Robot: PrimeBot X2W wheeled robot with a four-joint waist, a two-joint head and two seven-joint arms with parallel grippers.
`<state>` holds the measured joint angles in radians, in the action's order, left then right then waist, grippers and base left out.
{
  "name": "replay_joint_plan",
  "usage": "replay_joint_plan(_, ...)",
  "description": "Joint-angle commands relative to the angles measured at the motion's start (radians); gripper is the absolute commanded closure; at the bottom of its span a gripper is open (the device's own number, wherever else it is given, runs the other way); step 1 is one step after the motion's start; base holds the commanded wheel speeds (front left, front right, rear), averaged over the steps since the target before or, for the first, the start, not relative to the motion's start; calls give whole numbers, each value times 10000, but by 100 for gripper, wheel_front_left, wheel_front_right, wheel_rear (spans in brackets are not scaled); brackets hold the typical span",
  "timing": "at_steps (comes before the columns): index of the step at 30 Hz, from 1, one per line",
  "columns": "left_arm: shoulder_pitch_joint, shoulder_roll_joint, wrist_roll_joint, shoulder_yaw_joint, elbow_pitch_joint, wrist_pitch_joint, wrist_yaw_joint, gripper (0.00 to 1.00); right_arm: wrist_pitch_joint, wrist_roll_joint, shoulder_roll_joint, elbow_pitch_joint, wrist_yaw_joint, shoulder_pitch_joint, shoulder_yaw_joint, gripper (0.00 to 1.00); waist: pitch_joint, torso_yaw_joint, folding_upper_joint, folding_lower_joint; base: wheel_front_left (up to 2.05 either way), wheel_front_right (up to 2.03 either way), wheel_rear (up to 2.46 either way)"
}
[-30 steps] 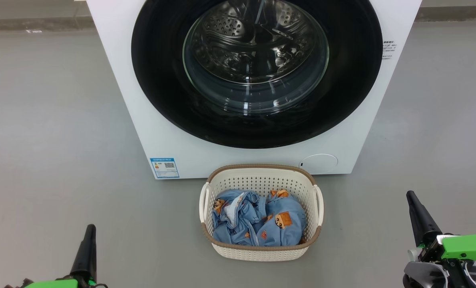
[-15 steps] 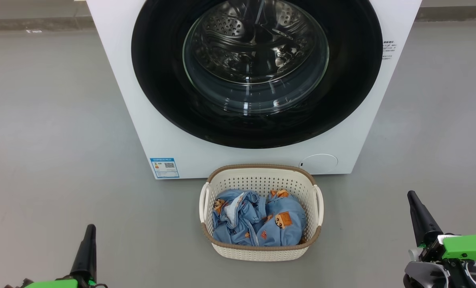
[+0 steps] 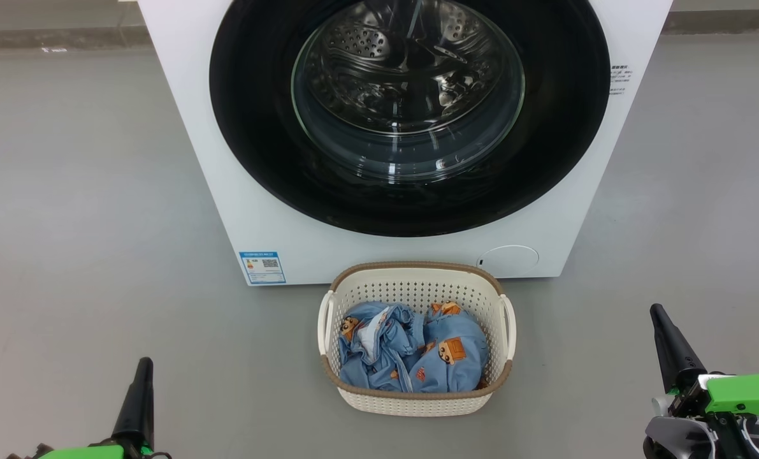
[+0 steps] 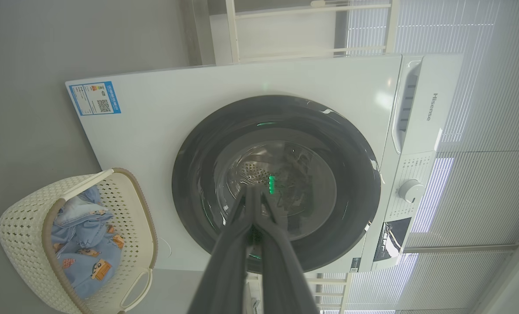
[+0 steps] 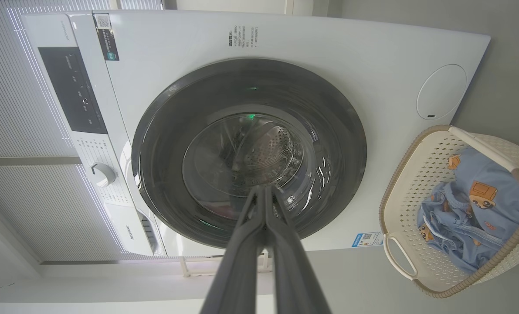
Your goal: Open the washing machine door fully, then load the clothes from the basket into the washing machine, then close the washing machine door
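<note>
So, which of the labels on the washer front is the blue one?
The sticker at its lower left corner, near the basket; the label right of the door is black text.

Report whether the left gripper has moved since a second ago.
No. The left gripper keeps its spot relative to the basket and blue label.

Left gripper (image 3: 143, 366) sits low at the lower left, fingers pressed together and pointing up. Right gripper (image 3: 657, 313), lower right, is closed too, its tip leaning slightly left.
</note>
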<state>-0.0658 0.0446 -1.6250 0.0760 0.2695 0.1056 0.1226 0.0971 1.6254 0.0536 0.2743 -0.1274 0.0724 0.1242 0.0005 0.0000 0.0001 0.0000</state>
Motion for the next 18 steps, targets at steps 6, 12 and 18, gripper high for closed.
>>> replay_joint_plan(6, -487, 96, 131, 339, -189, 43, 81, 100, 77, -81, 51, -243, -33, 414, -206, 100, 0, 0, -1, 0, 0, 0, 0)
replay_joint_plan(12, -488, 95, 133, 342, -189, 45, 81, 100, 81, -85, 48, -243, -33, 415, -201, 100, 0, 0, -1, 0, 0, 0, 0)
replay_joint_plan(18, -488, 93, 135, 344, -189, 47, 81, 100, 84, -89, 44, -242, -33, 415, -196, 100, 0, 0, -1, 0, 0, 0, 0)
